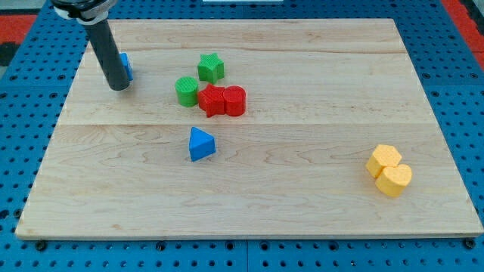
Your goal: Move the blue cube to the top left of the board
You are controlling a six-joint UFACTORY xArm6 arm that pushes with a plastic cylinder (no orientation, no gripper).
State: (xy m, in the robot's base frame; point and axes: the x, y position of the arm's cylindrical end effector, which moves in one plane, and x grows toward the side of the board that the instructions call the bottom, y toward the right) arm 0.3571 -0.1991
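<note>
The blue cube (125, 66) sits near the board's upper left, mostly hidden behind my rod. My tip (119, 87) rests on the board just below and slightly left of the cube, touching or nearly touching it. A blue triangular block (200, 144) lies near the board's middle, far from my tip.
A green star (211, 67), a green cylinder (186, 91), a red star (212, 100) and a red cylinder (234, 100) cluster right of the tip. Two yellow blocks (389, 171) lie at the lower right. The wooden board (302, 211) sits on a blue pegboard.
</note>
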